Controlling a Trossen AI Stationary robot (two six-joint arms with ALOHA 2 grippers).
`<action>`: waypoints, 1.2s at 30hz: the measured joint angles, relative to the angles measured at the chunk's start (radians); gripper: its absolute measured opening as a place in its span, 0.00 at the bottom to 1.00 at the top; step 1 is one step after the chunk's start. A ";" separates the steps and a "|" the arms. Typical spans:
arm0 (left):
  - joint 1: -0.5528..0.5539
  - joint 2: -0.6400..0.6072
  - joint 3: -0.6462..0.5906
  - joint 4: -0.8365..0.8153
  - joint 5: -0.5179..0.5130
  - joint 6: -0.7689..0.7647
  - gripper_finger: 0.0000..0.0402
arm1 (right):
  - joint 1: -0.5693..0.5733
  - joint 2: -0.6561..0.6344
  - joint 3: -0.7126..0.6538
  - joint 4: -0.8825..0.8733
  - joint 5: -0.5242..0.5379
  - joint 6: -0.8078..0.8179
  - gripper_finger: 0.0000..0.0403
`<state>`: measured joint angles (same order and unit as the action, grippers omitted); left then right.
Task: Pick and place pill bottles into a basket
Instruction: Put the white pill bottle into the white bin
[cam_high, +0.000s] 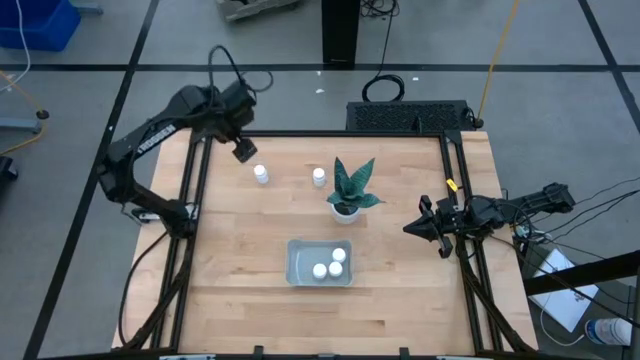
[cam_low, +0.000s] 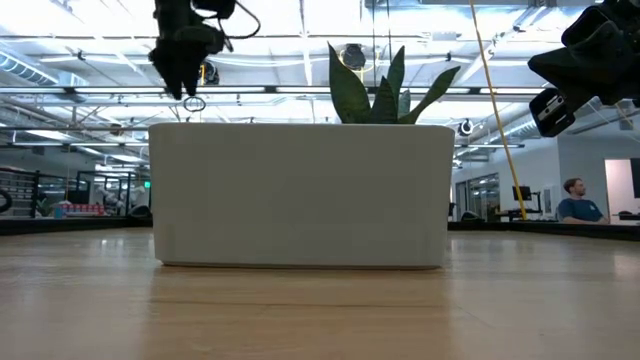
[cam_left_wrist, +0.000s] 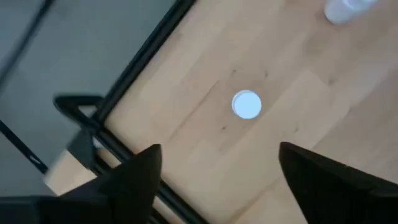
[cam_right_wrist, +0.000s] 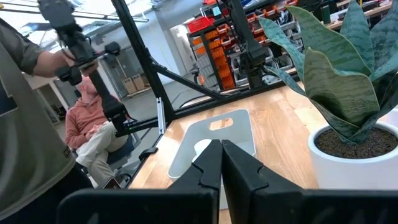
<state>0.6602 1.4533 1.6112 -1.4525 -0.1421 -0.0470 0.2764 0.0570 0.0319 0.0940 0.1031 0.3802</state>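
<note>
Two white pill bottles stand upright on the table at the far side, one (cam_high: 261, 174) near my left gripper and one (cam_high: 319, 177) left of the potted plant. The grey-blue basket (cam_high: 300, 250) lies at the middle near side with white bottles (cam_high: 339, 256) in it. My left gripper (cam_high: 245, 150) hangs open above the table, just beyond the left bottle. Its wrist view looks down on that bottle's cap (cam_left_wrist: 247, 104) ahead of the spread fingers (cam_left_wrist: 217, 168). My right gripper (cam_high: 415, 228) is shut and empty at the table's right side, pointing toward the basket (cam_right_wrist: 214, 140).
A potted plant (cam_high: 347, 190) in a white pot stands between the far bottles and my right gripper, close in the right wrist view (cam_right_wrist: 348, 81). The basket's wall (cam_low: 300, 195) fills the middle of the low view. Black frame rails (cam_high: 190, 200) run along the table's sides. People show beyond the table (cam_right_wrist: 93, 124).
</note>
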 joint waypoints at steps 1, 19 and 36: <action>0.018 0.010 0.000 0.007 0.014 -0.026 0.85 | 0.000 0.000 0.000 0.000 0.000 0.000 0.01; 0.069 0.229 0.000 0.101 0.149 -0.079 0.72 | 0.000 0.000 0.000 0.000 0.000 0.000 0.01; 0.039 0.191 -0.289 0.241 0.207 -0.145 0.64 | 0.000 0.000 0.000 0.000 0.000 0.000 0.01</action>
<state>0.6990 1.6445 1.3218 -1.2119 0.0649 -0.1921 0.2767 0.0571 0.0315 0.0937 0.1032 0.3805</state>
